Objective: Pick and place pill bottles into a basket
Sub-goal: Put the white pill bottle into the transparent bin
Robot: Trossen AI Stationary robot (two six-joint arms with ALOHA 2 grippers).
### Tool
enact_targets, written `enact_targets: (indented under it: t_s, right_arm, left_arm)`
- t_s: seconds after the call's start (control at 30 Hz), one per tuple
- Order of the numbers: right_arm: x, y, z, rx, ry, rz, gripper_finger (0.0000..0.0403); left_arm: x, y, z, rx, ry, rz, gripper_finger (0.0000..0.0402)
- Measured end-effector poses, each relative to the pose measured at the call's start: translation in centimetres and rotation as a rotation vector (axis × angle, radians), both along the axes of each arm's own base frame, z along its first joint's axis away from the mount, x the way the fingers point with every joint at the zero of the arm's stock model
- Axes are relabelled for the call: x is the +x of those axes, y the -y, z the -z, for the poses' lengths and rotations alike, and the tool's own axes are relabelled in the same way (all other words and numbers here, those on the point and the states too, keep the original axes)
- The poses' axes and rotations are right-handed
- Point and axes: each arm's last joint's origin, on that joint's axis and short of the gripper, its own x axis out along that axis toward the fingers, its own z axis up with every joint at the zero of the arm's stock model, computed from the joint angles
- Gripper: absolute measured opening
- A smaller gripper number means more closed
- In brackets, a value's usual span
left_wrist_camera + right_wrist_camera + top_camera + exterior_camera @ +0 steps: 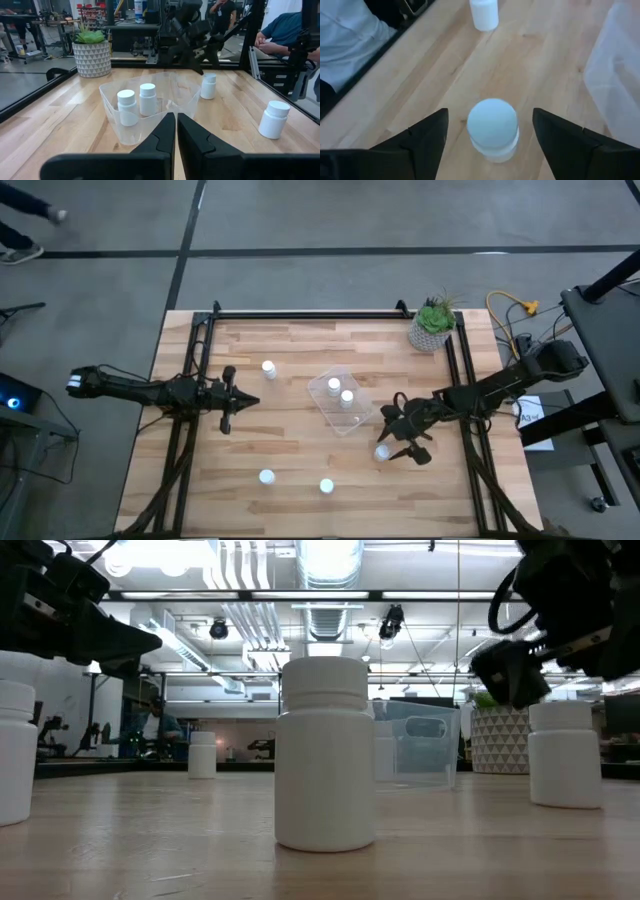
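The clear basket stands mid-table with two white pill bottles upright inside. Four more bottles stand upright on the table: one at the far left, two near the front edge, and one to the right of the basket. My right gripper is open just above this last bottle, one finger on either side of it, touching nothing. My left gripper is shut and empty, left of the basket, pointing at it.
A pale patterned pot with a green plant stands at the far right corner. Black frame rails run along the table's left, right and far sides. People show in the room beyond the table.
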Motion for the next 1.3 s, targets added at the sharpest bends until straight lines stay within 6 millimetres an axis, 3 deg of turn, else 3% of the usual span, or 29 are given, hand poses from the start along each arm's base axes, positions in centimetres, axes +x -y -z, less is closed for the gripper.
enact_targets:
  t_s: [0.17, 0.43, 0.6, 1.3]
  right_arm:
    - [-0.6, 0.2, -2.0, 0.011, 0.039, 0.0, 0.0266]
    - [-0.3, 0.1, -5.8, -0.02, -0.06, 0.002, 0.0254]
    - [0.2, 0.1, -7.1, -0.067, -0.136, 0.061, 0.0251]
    - [0.6, 0.3, -6.5, -0.121, -0.217, 0.169, 0.0249]
  left_arm:
    - [0.0, 0.0, 0.0, -0.001, 0.004, 0.0, 0.0]
    - [0.0, 0.0, 0.0, -0.001, 0.005, 0.0, 0.0]
    - [0.0, 0.0, 0.0, -0.001, 0.005, 0.0, 0.0]
    - [0.0, 0.0, 0.0, 0.0, 0.0, 0.0, 0.0]
